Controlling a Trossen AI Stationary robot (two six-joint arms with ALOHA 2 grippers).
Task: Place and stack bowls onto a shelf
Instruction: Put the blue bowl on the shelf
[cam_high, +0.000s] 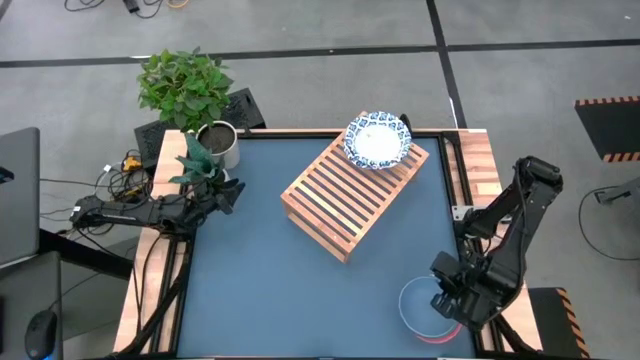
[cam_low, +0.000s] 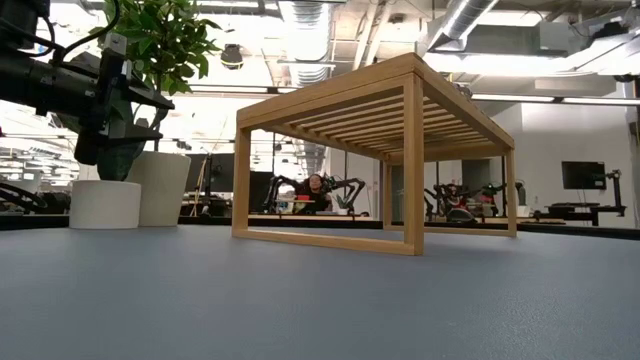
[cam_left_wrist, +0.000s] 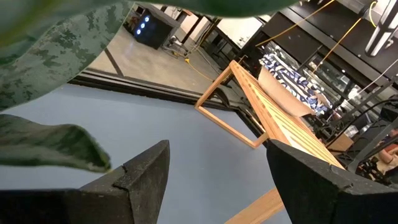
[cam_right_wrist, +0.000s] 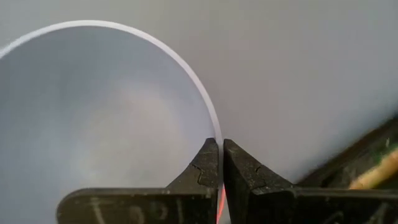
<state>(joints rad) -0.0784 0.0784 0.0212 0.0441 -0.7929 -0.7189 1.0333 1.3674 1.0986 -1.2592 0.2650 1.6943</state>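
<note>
Well clear of the wooden shelf (cam_high: 355, 195), at the counter's (cam_high: 260, 270) near right corner, the right pincer (cam_right_wrist: 219, 163) is pinched on the blue bowl's (cam_high: 428, 306) thin rim, ready for lifting. A blue-and-white bowl (cam_high: 378, 139) already sits on the shelf's far end. The left pincer (cam_left_wrist: 217, 180) waits wide beside the potted plant (cam_high: 190, 95).

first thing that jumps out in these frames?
The slatted wooden shelf set diagonally mid-table, with a blue-and-white patterned bowl on its far end. Then the right gripper at the table's near right corner, jaws shut on the rim of a blue bowl. The left gripper waits beside the potted plant.
</note>
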